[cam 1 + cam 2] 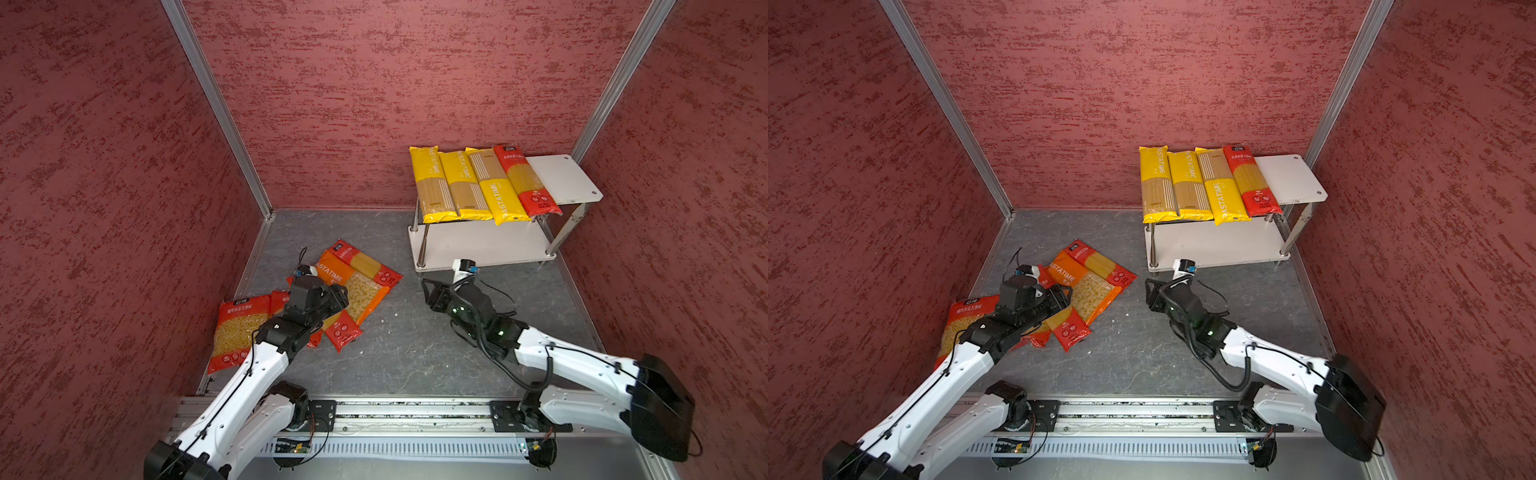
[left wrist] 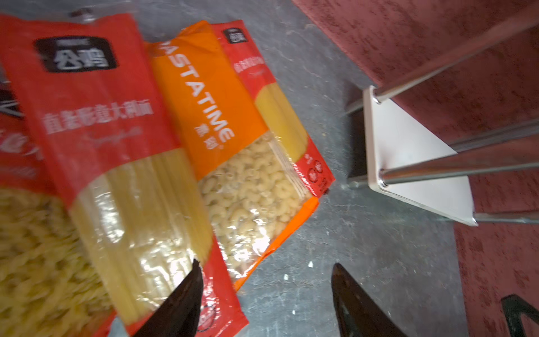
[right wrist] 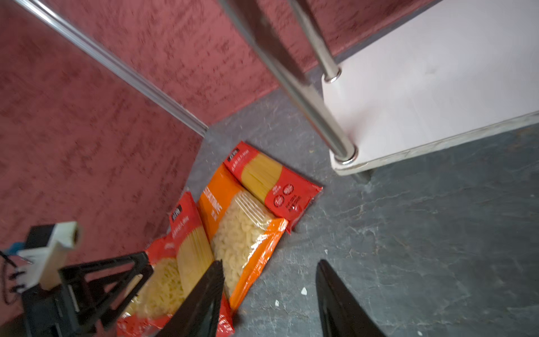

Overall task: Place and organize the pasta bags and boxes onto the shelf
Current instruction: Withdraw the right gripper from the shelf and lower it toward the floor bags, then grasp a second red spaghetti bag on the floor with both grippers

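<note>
Left wrist view: left jaws apart, empty, near red spaghetti pack.
Right wrist view: right jaws apart, empty, above gray tabletop.

Shelf rt end free; lower board bare.

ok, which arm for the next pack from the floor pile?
Left, likely. The left gripper, open, hangs right over the top red spaghetti pack; the right gripper sits apart, nearer the shelf.
</note>
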Available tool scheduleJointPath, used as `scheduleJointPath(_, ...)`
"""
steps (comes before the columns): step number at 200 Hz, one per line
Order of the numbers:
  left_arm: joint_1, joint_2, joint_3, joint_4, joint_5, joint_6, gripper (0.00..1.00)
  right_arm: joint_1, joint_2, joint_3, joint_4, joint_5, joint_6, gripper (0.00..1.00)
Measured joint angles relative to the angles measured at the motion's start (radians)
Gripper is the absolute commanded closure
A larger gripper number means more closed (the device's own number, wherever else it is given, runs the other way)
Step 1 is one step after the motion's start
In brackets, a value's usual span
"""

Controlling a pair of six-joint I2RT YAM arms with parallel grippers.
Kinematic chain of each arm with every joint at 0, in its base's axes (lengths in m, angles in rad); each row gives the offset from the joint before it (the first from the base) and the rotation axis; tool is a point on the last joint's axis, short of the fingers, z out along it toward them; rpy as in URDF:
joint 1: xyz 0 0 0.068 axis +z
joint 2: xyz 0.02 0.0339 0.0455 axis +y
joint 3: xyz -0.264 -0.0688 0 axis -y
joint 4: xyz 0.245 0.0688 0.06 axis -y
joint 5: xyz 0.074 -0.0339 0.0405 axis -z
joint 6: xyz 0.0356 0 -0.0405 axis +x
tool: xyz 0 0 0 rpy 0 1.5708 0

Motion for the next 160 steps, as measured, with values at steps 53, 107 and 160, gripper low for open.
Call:
scheduleJointPath(53,0.172,-0.077,-0.055,-0.063,0.020,-0.019,0.31,0.094,0.470,0.341,0.009,-0.219,-0.065,0.50)
scheduleJointPath(107,0.179,-0.082,-0.099,-0.066,0.048,-0.019,0.31,0.112,0.795,0.587,-0.064,-0.489,-0.056,0.46)
scheduleJointPath(160,0.179,-0.083,-0.100,-0.050,0.075,-0.019,0.32,0.110,0.870,0.644,-0.079,-0.630,-0.046,0.57)
